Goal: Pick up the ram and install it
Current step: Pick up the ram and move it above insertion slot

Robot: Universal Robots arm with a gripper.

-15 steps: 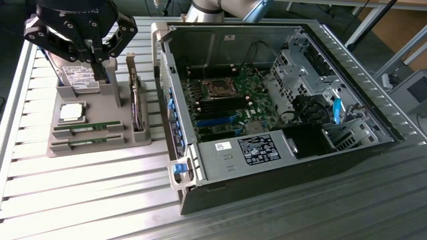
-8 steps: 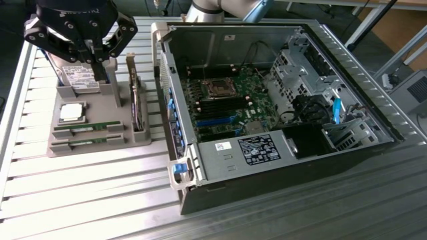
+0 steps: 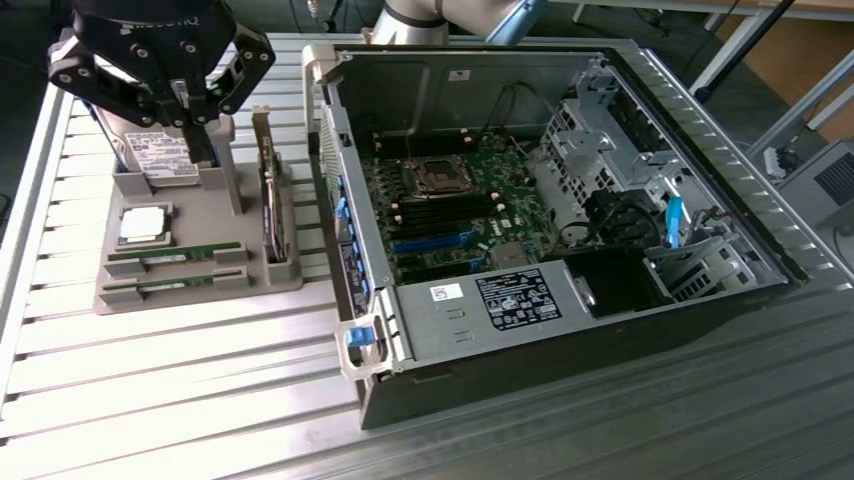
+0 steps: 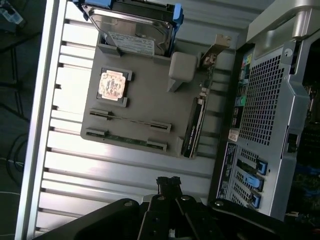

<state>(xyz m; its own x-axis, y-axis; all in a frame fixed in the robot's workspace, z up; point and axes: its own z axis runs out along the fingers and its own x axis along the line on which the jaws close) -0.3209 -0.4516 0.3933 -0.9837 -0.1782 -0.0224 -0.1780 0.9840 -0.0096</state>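
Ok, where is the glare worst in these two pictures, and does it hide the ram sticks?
Exterior view: the table slats next to the grey holder are blown white, yet the ram sticks read green. Wrist view: glare bands the slats beside the holder, the processor chip looks washed pale, the sticks lie dim.

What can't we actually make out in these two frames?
State of the memory slots: exterior view, too small to tell filled from empty.
Part of the hard drive: exterior view, hidden behind the gripper.
Inside of the computer case: wrist view, blocked by its back panel.
Labels on the ram sticks: both views, too small to read.
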